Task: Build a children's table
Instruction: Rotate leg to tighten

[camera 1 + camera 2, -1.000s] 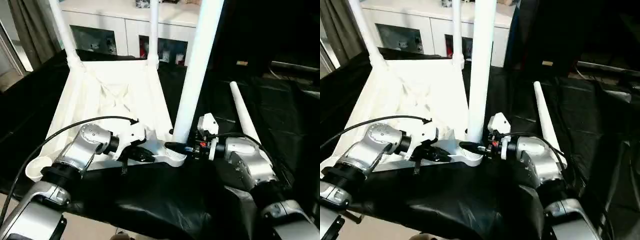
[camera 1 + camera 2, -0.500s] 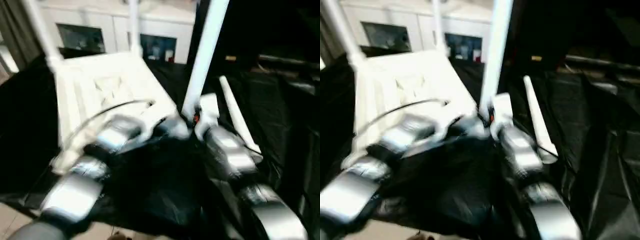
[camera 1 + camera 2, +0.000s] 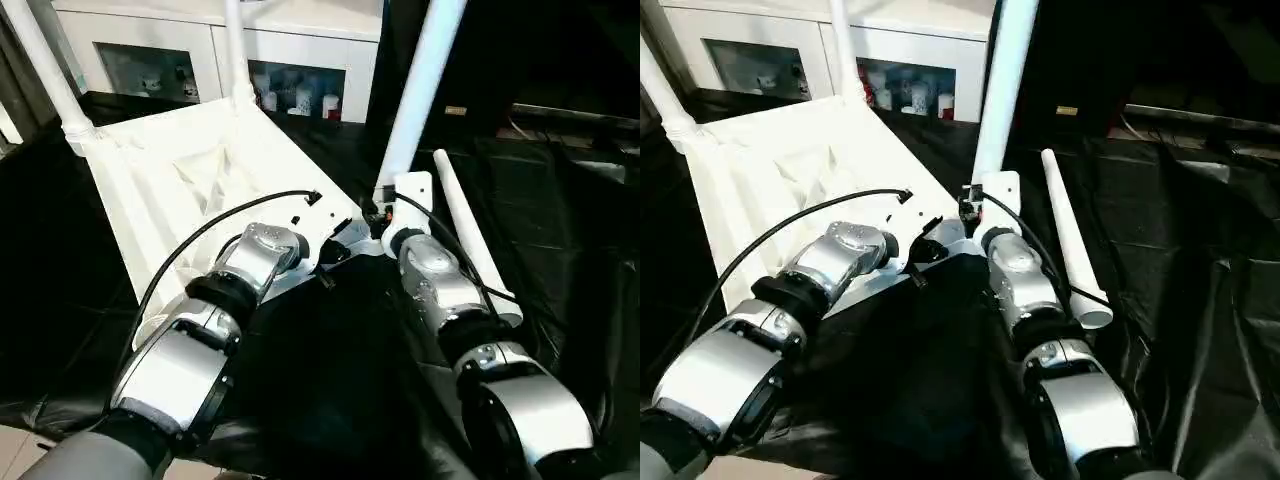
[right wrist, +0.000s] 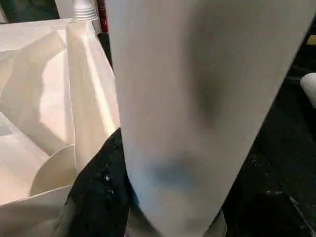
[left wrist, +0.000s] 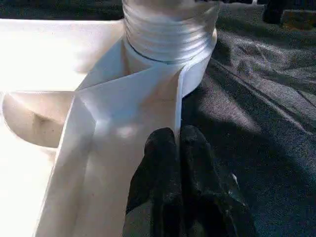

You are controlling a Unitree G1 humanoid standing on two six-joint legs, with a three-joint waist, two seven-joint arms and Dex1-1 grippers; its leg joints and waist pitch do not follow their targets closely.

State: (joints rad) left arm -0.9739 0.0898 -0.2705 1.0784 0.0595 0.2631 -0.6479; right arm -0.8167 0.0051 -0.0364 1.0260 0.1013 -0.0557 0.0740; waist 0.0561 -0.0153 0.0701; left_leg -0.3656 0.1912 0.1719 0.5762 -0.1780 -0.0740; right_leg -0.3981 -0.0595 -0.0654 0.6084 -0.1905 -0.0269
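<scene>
The white tabletop [image 3: 190,170] lies upside down on black cloth, ribs up. Two legs [image 3: 40,60] [image 3: 235,50] stand in its far corners. A third leg [image 3: 415,100] stands in the near right corner socket, its threaded base [image 5: 168,24] seated there. My right gripper [image 3: 378,218] is closed around that leg low down, one black finger [image 4: 98,192] pressed against it. My left gripper [image 5: 177,143] is shut on a thin rib of the tabletop just beside the same socket. Another loose leg [image 3: 468,235] lies on the cloth to the right.
Black cloth [image 3: 330,380] covers the work surface around the tabletop. A white cabinet with glass doors [image 3: 300,40] stands behind. A black cable [image 3: 200,240] arcs over my left forearm.
The whole picture has shifted and blurred in between, so the head camera moved. Both grippers keep the same holds at the near right corner.
</scene>
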